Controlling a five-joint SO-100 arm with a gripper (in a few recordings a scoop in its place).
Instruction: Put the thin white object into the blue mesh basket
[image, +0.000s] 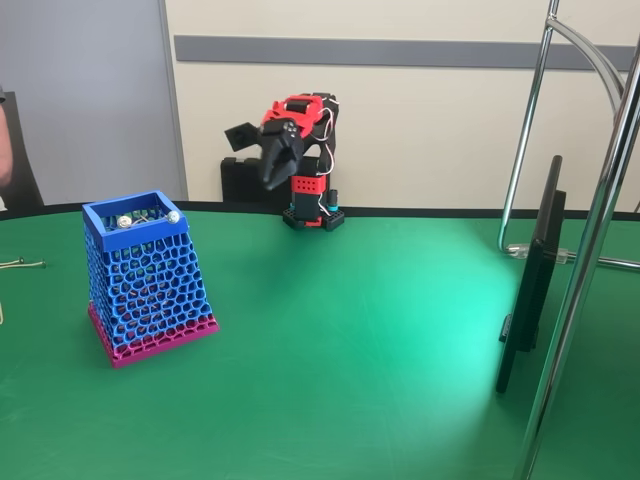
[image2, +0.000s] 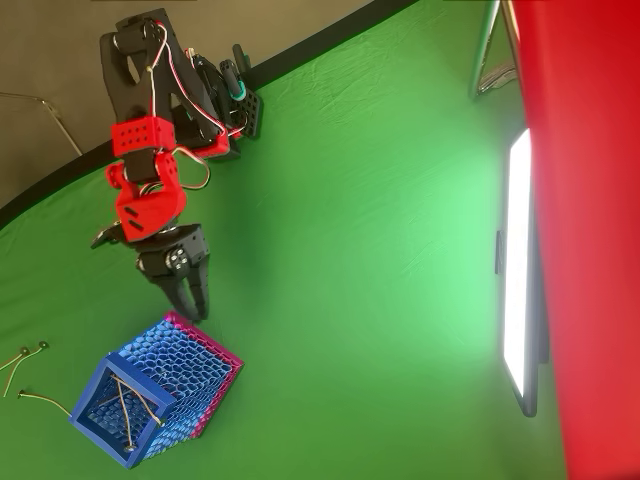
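One blue mesh basket (image: 147, 275) holds two thin white objects (image2: 128, 405).

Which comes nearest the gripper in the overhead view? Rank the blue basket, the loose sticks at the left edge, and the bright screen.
1. Blue mesh basket, to the lower left of the gripper.
2. Loose thin sticks, lower left on the cloth.
3. Screen, far right.

Blue mesh basket (image: 145, 275): tapered, honeycomb walls, magenta base, upright on green table.
Thin white objects (image2: 128, 402): crossed inside basket, ball tips at rim; others (image2: 22, 360) lie beside it on the table.
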